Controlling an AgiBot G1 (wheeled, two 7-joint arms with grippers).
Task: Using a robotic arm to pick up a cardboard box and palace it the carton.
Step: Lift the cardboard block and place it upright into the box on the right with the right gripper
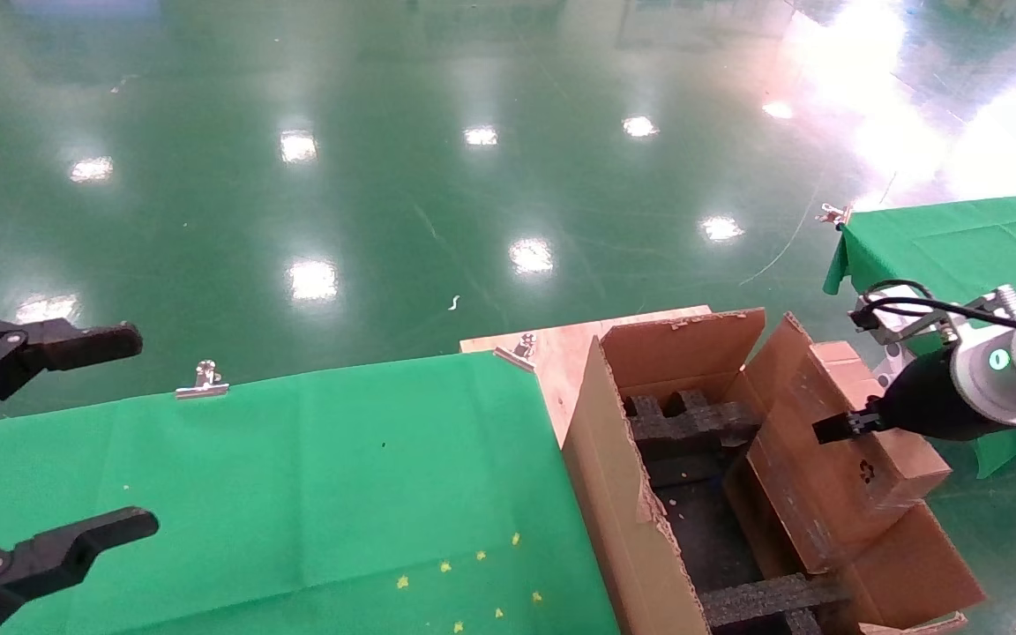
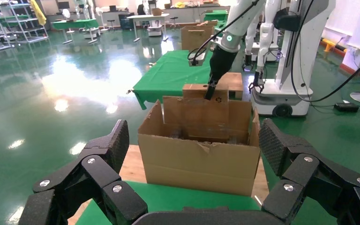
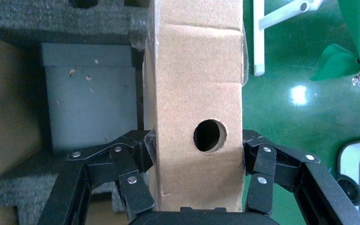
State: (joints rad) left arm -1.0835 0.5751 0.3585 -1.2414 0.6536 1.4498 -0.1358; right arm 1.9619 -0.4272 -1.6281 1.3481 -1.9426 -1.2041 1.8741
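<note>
The small brown cardboard box (image 1: pixel 892 441) hangs over the right side of the large carton (image 1: pixel 623 494), above its spread right flap. My right gripper (image 1: pixel 834 428), on the white robotic arm (image 1: pixel 1015 370), is shut on the box. In the right wrist view the fingers (image 3: pixel 136 164) press both sides of the box (image 3: pixel 192 70), whose face has a round hole. Black foam inserts (image 1: pixel 693 423) lie inside the carton. My left gripper (image 1: pixel 142 429) is open and empty over the green table at far left. The left wrist view shows its gripper (image 2: pixel 194 138), the carton (image 2: pixel 197 161) and the held box (image 2: pixel 199 91).
The carton stands on a wooden board (image 1: pixel 552 353) at the right end of a green-clothed table (image 1: pixel 296 494), whose cloth is held by metal clips (image 1: pixel 204 381). A second green table (image 1: pixel 958 247) stands at right. Glossy green floor lies beyond. Another white robot base (image 2: pixel 286 89) stands behind the carton.
</note>
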